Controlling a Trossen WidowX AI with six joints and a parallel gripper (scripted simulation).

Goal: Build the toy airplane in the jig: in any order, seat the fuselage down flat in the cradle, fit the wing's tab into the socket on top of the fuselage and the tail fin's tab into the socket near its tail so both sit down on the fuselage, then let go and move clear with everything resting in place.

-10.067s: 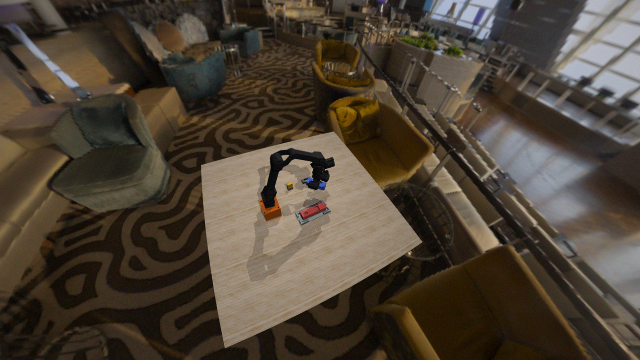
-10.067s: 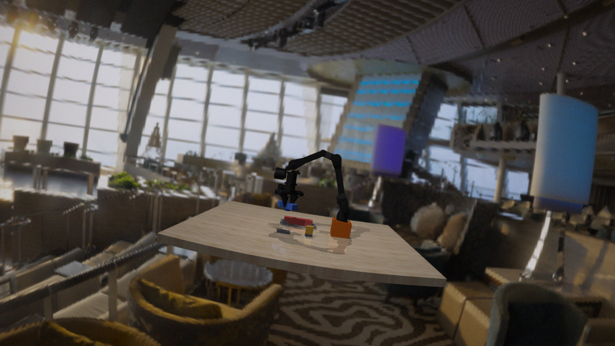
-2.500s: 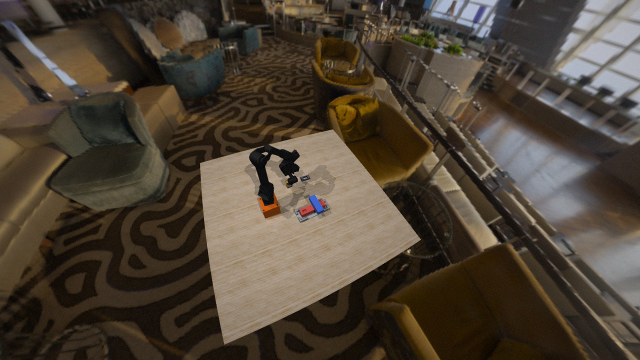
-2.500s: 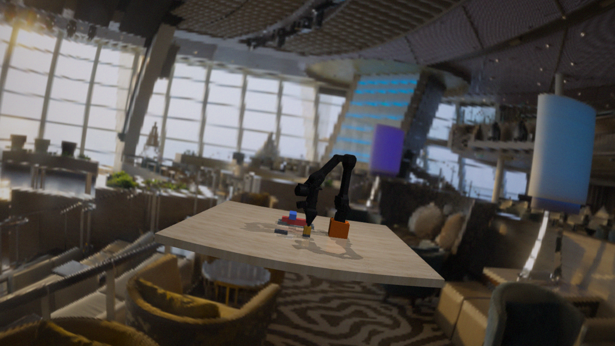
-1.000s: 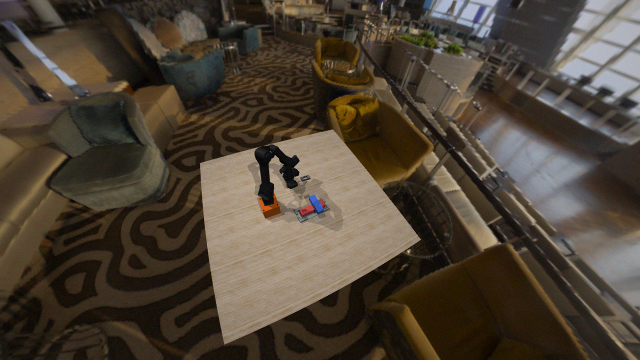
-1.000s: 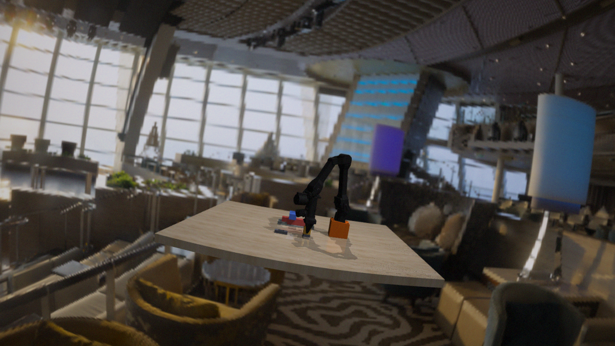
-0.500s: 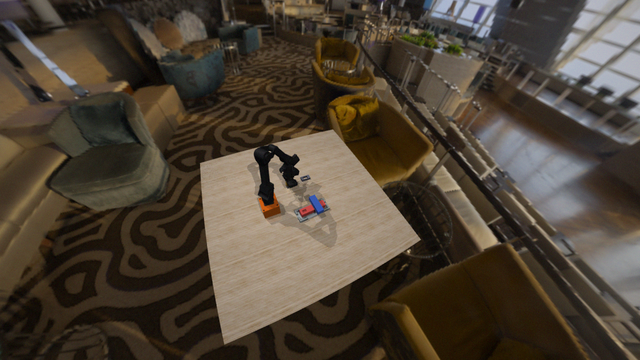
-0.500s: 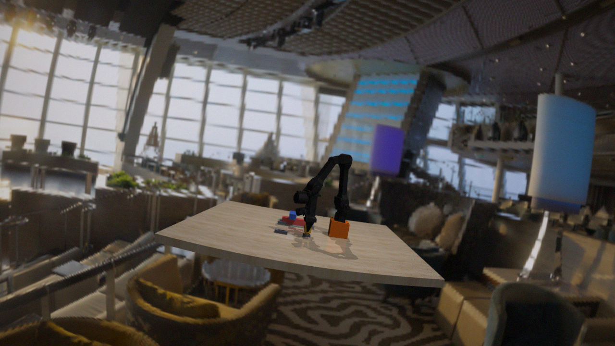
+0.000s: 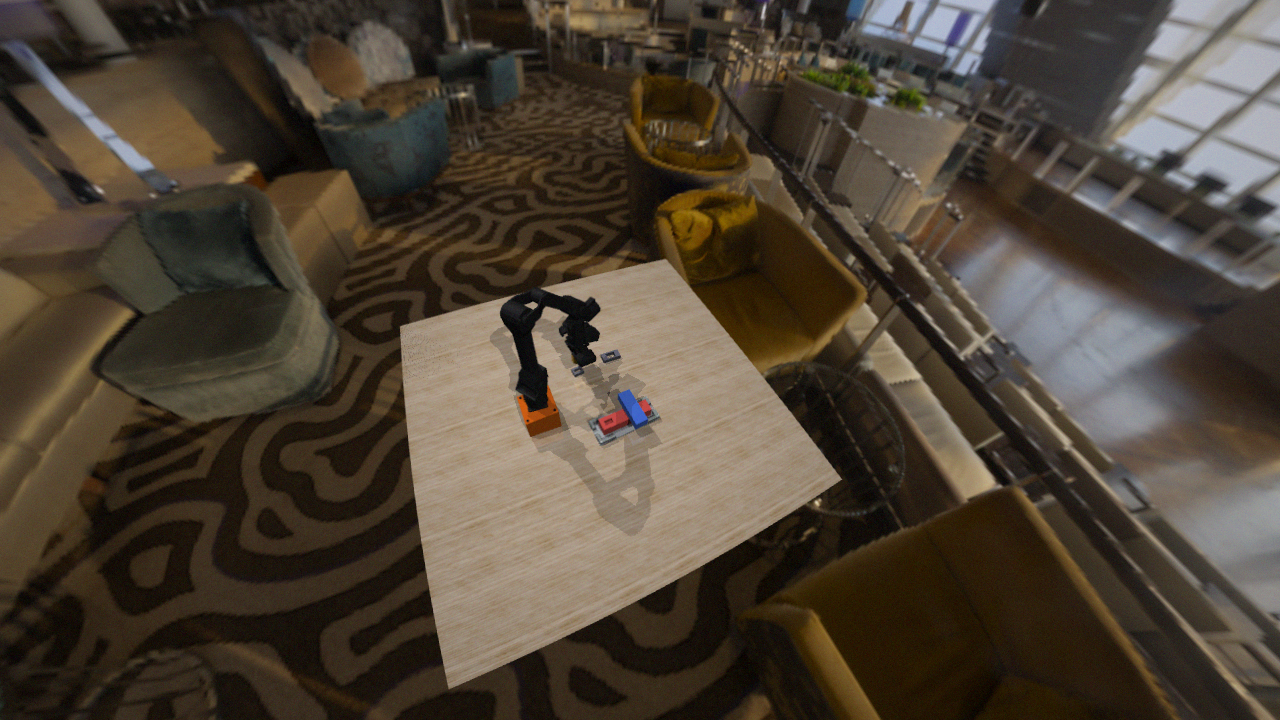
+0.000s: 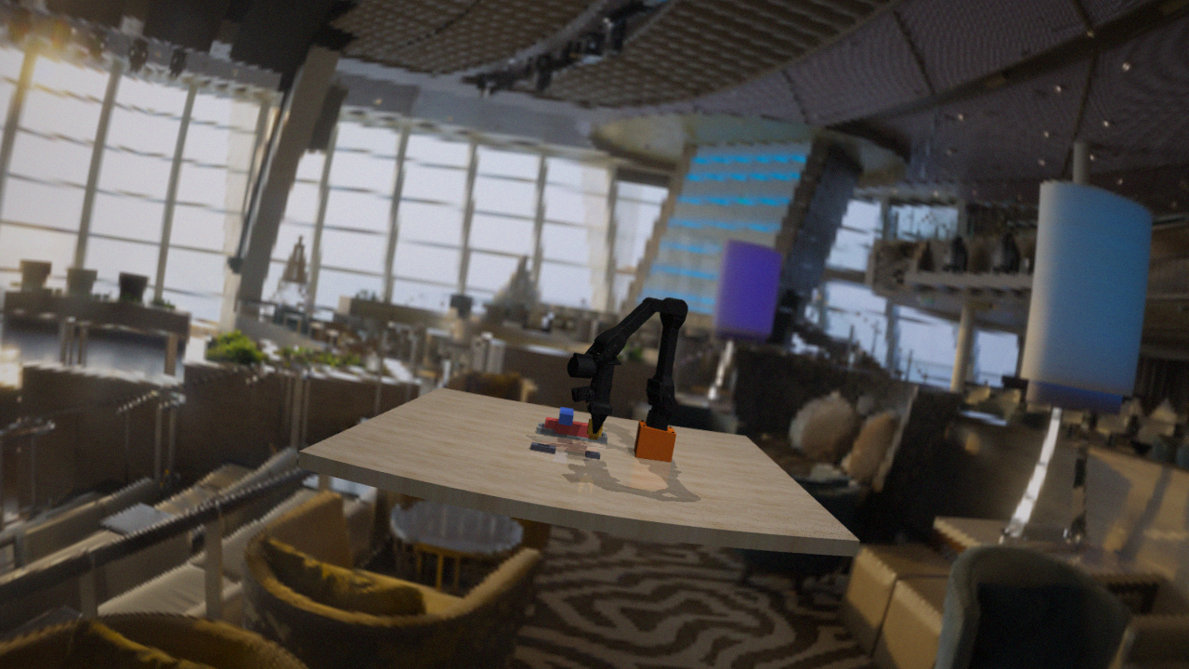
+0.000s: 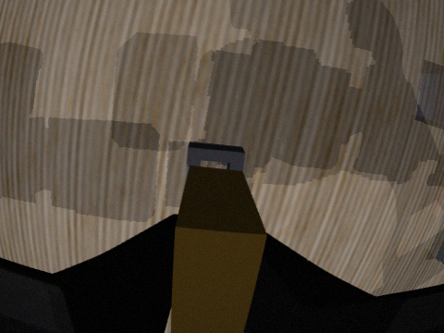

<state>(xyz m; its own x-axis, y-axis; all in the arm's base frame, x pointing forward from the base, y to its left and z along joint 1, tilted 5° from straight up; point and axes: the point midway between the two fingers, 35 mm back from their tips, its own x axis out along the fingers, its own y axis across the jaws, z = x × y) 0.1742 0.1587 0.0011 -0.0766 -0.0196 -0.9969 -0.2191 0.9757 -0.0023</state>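
Yellow tail fin (image 9: 574, 360) (image 11: 217, 273) is grasped in the hand (image 9: 583, 360) (image 10: 596, 427) (image 11: 210, 229) above its stand (image 9: 577, 371) (image 10: 592, 454) (image 11: 216, 153), probably upright with its tab clear of the red fuselage (image 9: 612, 421) (image 10: 555, 426), well inside the bench (image 9: 537, 555) (image 10: 499, 482) (image 11: 319, 264) edges.

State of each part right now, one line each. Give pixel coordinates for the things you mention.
Gripper (image 9: 580, 360) (image 10: 595, 429) (image 11: 210, 229): shut on the fin.
Fin (image 9: 574, 360) (image 10: 591, 429) (image 11: 217, 277): held upright, lifted off its holder.
Fuselage (image 9: 612, 421) (image 10: 575, 428): lying in the jig, tail socket unfilled.
Wing (image 9: 633, 408) (image 10: 566, 413): across the fuselage; tab depth can't be told.
Jig (image 9: 610, 439) (image 10: 542, 431): occupied by fuselage.
Near holder (image 9: 577, 371) (image 10: 593, 454) (image 11: 215, 155): vacant, below fin.
Far holder (image 9: 604, 358) (image 10: 542, 447) (image 11: 430, 99): vacant.
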